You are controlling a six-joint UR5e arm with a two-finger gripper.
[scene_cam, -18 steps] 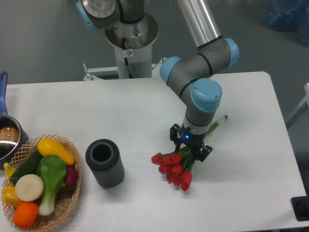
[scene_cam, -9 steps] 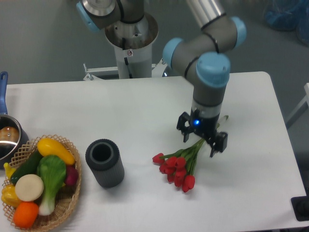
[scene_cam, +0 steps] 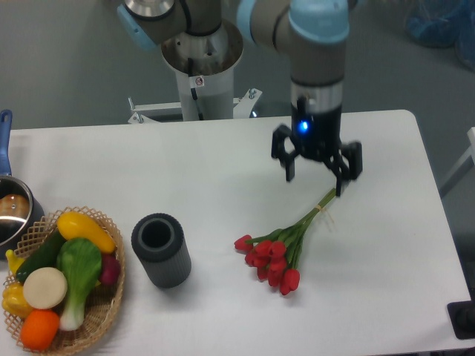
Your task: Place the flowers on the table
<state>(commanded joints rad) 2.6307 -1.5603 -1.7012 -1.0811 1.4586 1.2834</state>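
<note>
Flowers: lay flat on the white desk, buds toward the dark cylinder, stems toward me
Jaws: spread wide, holding nothing, raised above the stem ends
Progress: placing looked done; only pulling clear remained

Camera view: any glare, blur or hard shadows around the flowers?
Fixed camera: soft even light; the flowers are sharp and cast only a faint shadow on the table. No glare on the white top. The end effector shows a small blue LED glow, edges smeared, visible motion blur.
</note>
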